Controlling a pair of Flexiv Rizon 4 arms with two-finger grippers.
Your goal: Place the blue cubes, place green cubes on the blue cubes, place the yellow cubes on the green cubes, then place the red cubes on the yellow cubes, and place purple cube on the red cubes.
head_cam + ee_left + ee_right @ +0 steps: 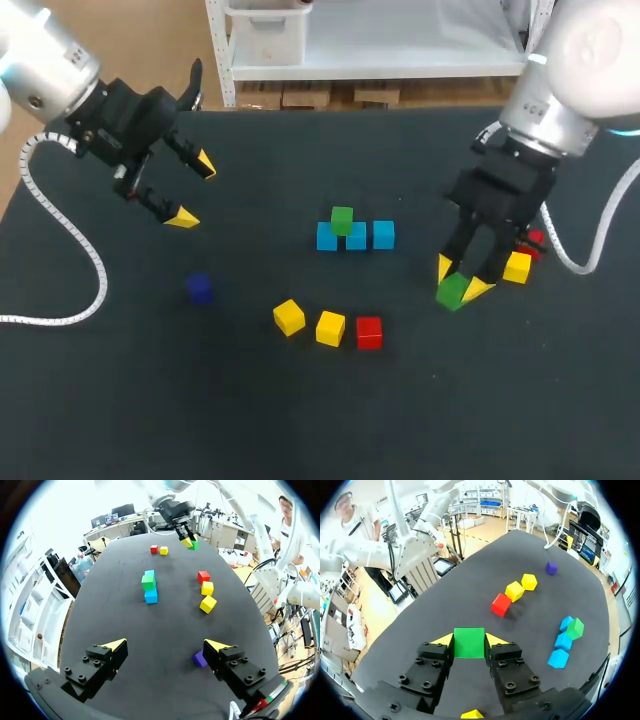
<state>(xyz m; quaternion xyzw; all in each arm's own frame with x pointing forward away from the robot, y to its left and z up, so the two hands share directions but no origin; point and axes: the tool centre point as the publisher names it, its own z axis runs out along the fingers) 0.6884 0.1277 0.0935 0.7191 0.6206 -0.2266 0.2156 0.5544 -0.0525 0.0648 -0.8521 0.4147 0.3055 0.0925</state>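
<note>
On the black counter, my left hand hangs open, my right hand squeezes a green cube at the right side, which I think goes next onto the middle blue cubes, beside the other green cube.

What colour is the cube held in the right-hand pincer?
A green cube, best seen in the right wrist view, clamped in the right pincer.

The left arm and right arm are wearing smooth silver-white shells. The left gripper and right gripper are showing black fingers that are dotted with round screws and tipped in bright yellow wedges. A ribbed white cable is trailing from the left wrist, and a smoother hose from the right.
</note>
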